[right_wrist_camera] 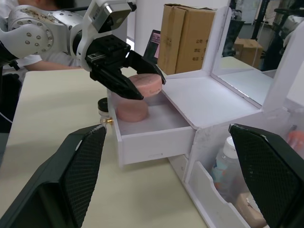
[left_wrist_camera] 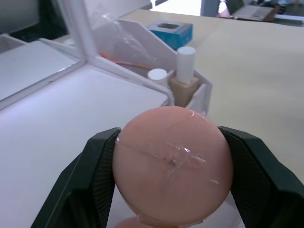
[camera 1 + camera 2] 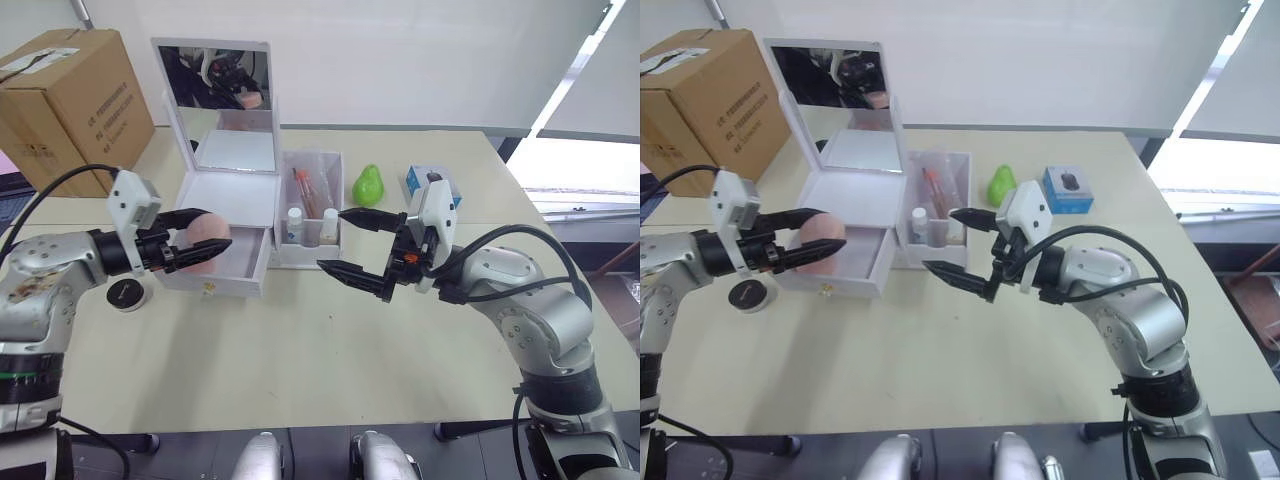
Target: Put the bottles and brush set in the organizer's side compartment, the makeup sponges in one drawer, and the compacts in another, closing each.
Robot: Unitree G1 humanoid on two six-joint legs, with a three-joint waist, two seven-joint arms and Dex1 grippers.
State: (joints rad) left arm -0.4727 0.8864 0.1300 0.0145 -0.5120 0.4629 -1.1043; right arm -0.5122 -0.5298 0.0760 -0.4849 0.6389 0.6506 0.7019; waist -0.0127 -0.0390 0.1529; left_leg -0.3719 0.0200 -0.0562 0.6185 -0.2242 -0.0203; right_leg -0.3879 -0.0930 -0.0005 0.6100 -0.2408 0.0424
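The white organizer (image 3: 232,195) stands at the table's back left with one drawer (image 1: 156,142) pulled out. My left gripper (image 3: 214,228) is shut on a pink makeup sponge (image 2: 173,161), holding it just above the open drawer. A second makeup sponge (image 1: 132,111) lies inside that drawer. Two bottles (image 3: 295,222) and the brush set (image 3: 303,185) stand in the side compartment (image 3: 312,250). My right gripper (image 3: 330,239) hovers open and empty in front of that compartment. One black compact (image 3: 127,294) lies on the table to the left of the organizer.
A brown cardboard box (image 3: 75,100) stands at the back left beside the mirror lid (image 3: 215,75). A green pear-shaped object (image 3: 368,186) and a small blue box (image 3: 425,182) sit right of the organizer. The table's front edge (image 3: 300,425) is near.
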